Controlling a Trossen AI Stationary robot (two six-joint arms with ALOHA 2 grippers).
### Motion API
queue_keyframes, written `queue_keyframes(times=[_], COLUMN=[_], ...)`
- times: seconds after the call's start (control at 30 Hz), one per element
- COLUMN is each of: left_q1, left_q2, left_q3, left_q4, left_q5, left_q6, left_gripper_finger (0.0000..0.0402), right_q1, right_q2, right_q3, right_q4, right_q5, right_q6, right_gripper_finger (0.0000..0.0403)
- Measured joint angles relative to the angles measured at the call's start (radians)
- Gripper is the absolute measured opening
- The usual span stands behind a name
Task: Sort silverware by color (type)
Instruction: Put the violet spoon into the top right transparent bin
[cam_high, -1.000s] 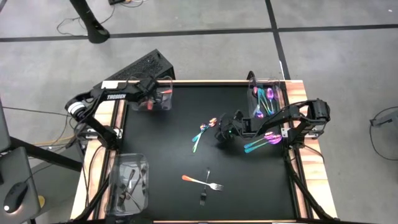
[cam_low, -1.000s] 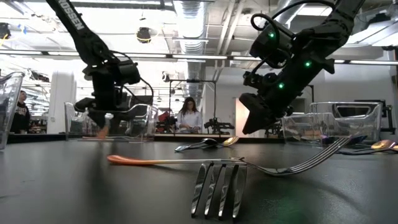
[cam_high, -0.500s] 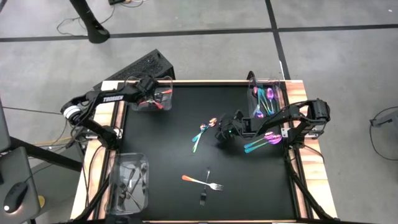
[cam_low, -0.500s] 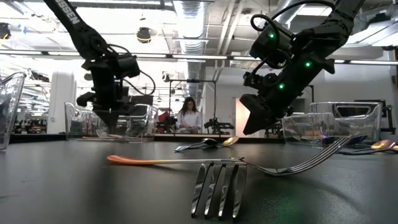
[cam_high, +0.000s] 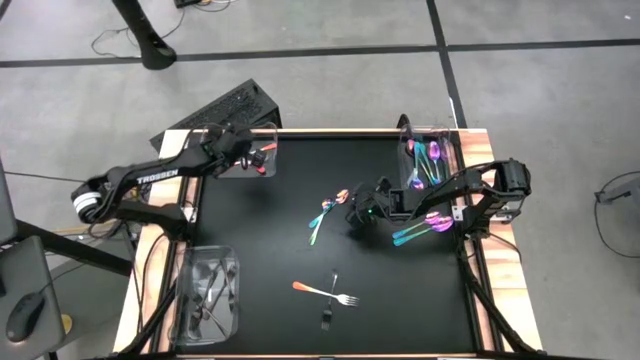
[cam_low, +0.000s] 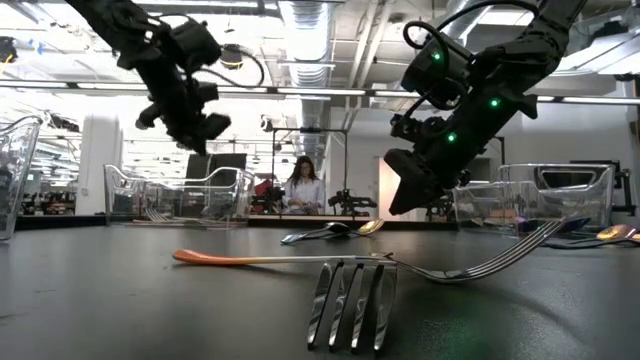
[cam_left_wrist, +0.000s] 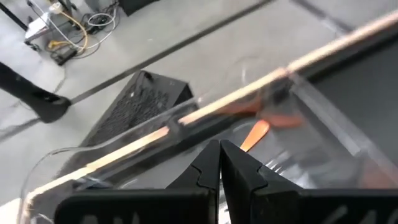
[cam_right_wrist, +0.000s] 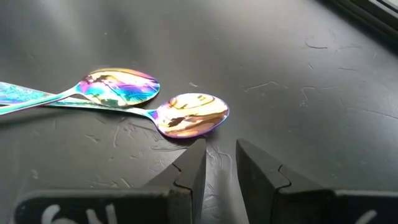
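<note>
Left gripper (cam_high: 243, 146), upper left over bin (cam_high: 262, 165), closed, empty. Right gripper (cam_high: 354, 213), centre, slightly parted, empty, beside iridescent spoons (cam_high: 328, 208).

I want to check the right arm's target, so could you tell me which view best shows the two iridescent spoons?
The right wrist view: the two iridescent spoons lie large at its left, bowls close together. The high view shows them small; the low view edge-on; the left wrist view, not at all.

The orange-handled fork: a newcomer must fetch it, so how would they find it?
On the black table, look at the near edge's middle. There the orange-handled fork crosses a dark fork. Alone among the loose pieces, its handle is orange; the spoons farther back are iridescent.
</note>
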Motion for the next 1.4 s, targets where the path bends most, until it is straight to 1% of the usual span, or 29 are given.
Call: queue_keyframes(times=[0.1,0.2,0.3,0.37,0.4,0.43,0.5,0.53,0.6,0.7,0.8,0.87,0.93,1.0,1.1,1.23,1.3,1.4], left_q1=[-0.019,-0.025,-0.045,-0.074,-0.093,-0.116,-0.173,-0.209,-0.282,-0.392,-0.492,-0.547,-0.592,-0.626,-0.657,-0.667,-0.671,-0.671], left_q2=[-0.019,-0.017,-0.017,-0.017,-0.017,-0.019,-0.023,-0.023,-0.023,-0.024,-0.024,-0.025,-0.025,-0.025,-0.025,-0.024,-0.024,-0.024], left_q3=[0.0,0.0,0.0,0.0,0.0,0.0,0.0,0.0,0.0,0.0,-0.002,-0.02,-0.057,-0.1,-0.175,-0.257,-0.283,-0.296], left_q4=[0.006,-0.007,-0.01,0.002,0.015,0.024,0.052,0.072,0.098,0.122,0.113,0.11,0.114,0.124,0.179,0.316,0.382,0.439], left_q5=[0.002,0.016,0.091,0.166,0.213,0.256,0.316,0.324,0.314,0.242,0.161,0.144,0.139,0.124,0.084,0.063,0.077,0.087], left_q6=[-0.05,-0.052,-0.049,-0.042,-0.024,-0.007,0.022,0.029,0.034,0.036,-0.005,-0.039,-0.085,-0.133,-0.207,-0.267,-0.268,-0.262], left_gripper_finger=[0.0001,0.0007,0.0021,0.0032,0.0038,0.0043,0.005,0.0052,0.0054,0.0055,0.0055,0.0055,0.0055,0.0055,0.0055,0.0055,0.0055,0.006], right_q1=[0.008,0.029,0.048,0.053,0.052,0.046,0.026,0.012,-0.017,-0.072,-0.137,-0.185,-0.231,-0.267,-0.305,-0.318,-0.314,-0.299], right_q2=[0.0,0.0,0.0,0.0,0.0,0.0,0.0,0.0,0.0,0.0,0.0,-0.001,-0.001,-0.001,-0.001,0.026,0.039,0.066], right_q3=[0.0,0.0,0.0,0.007,0.014,0.026,0.053,0.068,0.096,0.134,0.164,0.169,0.168,0.161,0.147,0.144,0.142,0.144], right_q4=[0.0,-0.001,-0.002,-0.003,-0.003,-0.003,-0.001,-0.001,-0.009,-0.066,-0.124,-0.154,-0.187,-0.202,-0.202,-0.18,-0.187,-0.16], right_q5=[0.0,0.0,-0.001,-0.001,-0.016,-0.052,-0.157,-0.21,-0.279,-0.288,-0.293,-0.349,-0.424,-0.471,-0.522,-0.586,-0.623,-0.631], right_q6=[0.005,0.005,-0.028,-0.074,-0.109,-0.153,-0.228,-0.26,-0.286,-0.235,-0.163,-0.139,-0.11,-0.091,-0.073,-0.071,-0.074,-0.075], right_gripper_finger=[0.0109,0.0109,0.0109,0.0109,0.0109,0.0109,0.0109,0.0109,0.0109,0.0109,0.0109,0.0114,0.0127,0.0148,0.019,0.0235,0.0242,0.024])
